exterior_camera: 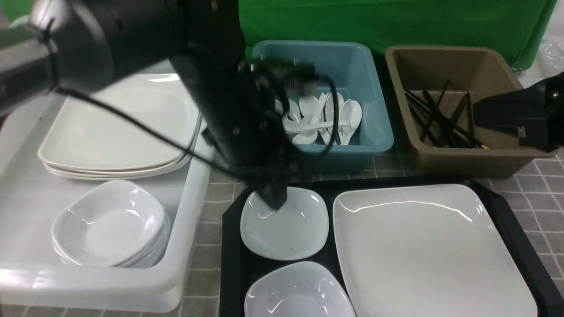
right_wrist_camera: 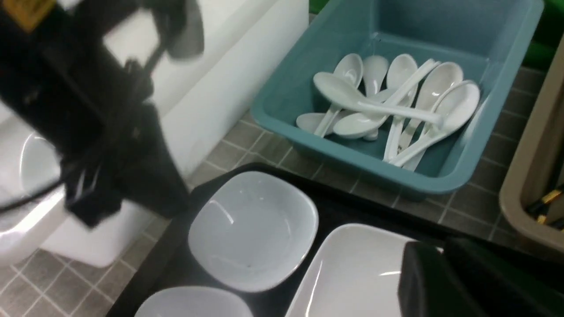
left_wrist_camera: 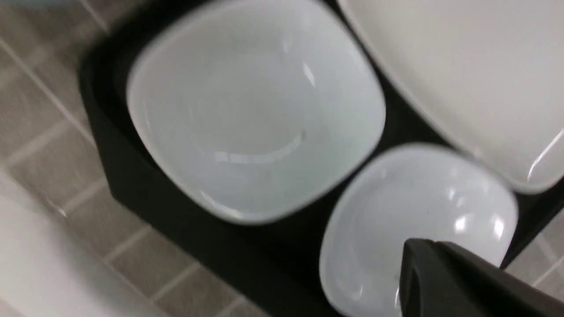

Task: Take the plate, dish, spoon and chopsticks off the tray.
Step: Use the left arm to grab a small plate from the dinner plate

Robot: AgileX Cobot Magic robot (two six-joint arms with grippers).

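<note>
Hanging at the far rim of a small greyish-white squarish dish (exterior_camera: 286, 229) on the black plastic tray (exterior_camera: 230, 255), the left gripper (exterior_camera: 274, 199) has its jaws together, empty. The large glossy white squarish plate (exterior_camera: 427, 251) lies alongside. On the right gripper (exterior_camera: 482, 115), by the brown plastic tub (exterior_camera: 462, 163), the jaws cannot be made out.

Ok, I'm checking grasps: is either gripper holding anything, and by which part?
Nothing visibly held: the left gripper is shut over the far dish; the right gripper looks empty.
</note>
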